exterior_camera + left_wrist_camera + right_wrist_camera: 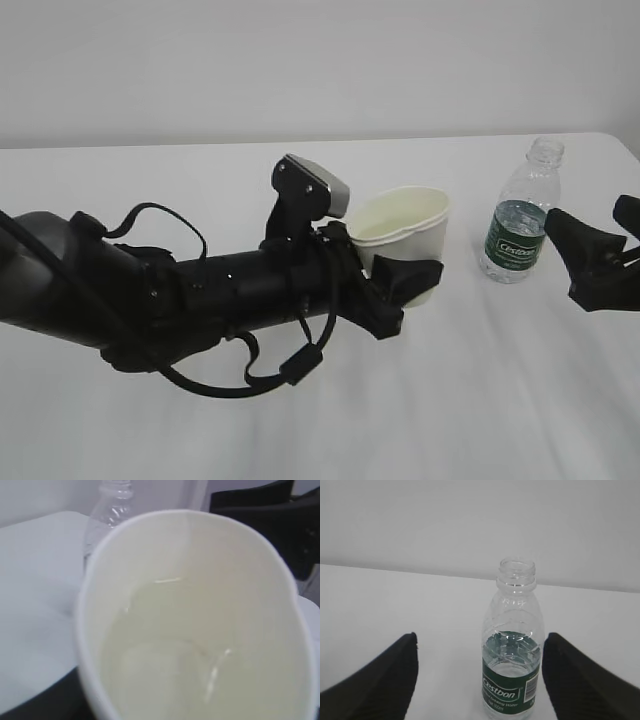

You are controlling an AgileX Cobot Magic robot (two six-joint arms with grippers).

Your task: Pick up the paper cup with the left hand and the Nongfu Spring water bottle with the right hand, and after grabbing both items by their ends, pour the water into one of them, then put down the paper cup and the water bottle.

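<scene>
My left gripper is shut on the paper cup, with black fingers clamped across its lower wall and squeezing the rim into an oval. In the left wrist view the cup's pale inside fills the frame, with glints of clear water at the bottom. The capless C'estbon water bottle stands upright on the table to the cup's right, about a third full. My right gripper is open just right of the bottle. From the right wrist the bottle stands ahead of the spread fingers, untouched.
A white table runs under everything, with a plain white wall behind. The bulky left arm and its loose cables lie low across the table's left half. In the left wrist view the bottle and the right gripper show behind the cup.
</scene>
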